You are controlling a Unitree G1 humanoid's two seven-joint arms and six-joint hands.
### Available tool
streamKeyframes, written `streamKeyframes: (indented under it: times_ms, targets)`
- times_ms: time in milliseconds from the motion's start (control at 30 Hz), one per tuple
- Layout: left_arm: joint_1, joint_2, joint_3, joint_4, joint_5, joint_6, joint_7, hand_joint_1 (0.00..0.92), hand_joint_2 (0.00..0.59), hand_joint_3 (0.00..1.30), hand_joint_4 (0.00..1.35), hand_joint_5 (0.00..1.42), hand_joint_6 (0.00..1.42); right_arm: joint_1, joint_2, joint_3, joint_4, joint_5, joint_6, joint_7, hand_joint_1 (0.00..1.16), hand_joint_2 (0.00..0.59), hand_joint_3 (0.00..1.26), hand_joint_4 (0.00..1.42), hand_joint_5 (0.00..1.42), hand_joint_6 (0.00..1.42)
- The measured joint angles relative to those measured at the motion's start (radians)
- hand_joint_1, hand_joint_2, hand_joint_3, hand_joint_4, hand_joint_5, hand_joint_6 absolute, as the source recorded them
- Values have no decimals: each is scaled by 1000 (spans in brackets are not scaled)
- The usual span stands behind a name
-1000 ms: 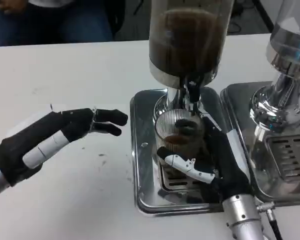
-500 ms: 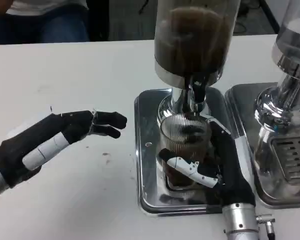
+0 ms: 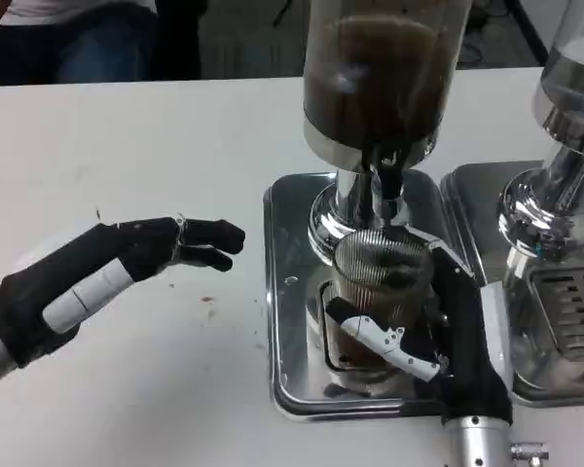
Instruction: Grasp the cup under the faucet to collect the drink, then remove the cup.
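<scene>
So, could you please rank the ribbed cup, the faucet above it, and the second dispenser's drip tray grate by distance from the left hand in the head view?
From the left hand:
1. Ribbed cup, to its right on the steel tray, held by the right hand.
2. Faucet, just above the cup; close to call.
3. Second dispenser's grate, at the far right.

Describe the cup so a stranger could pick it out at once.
Find the tall drink dispenser filled with dark liquid, standing on a shiny steel drip tray. Directly below its faucet sits the cup, gripped by the right hand. It is the only clear, vertically ribbed glass there, with dark drink at its bottom.
</scene>
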Motion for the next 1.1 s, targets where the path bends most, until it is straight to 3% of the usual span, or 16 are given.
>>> streamKeyframes:
  times_ms: [200,567,1100]
  targets:
    - [0,0,0,1,0,-1,0,0,59,340,270,300,212,43,-9,-15,-43,-2,0,-24,930,117,668,871,1086,1424]
    - [0,-1,-2,1,1,-18,5,0,61,332,270,300,212,153,-17,-56,-176,1,5,-27,1038,49,730,891,1074,1420]
    - [0,-12,-16,-5,12,-66,21,0,57,319,247,284,207,264,-14,-127,-383,1,22,-24,1043,44,775,945,1109,1424]
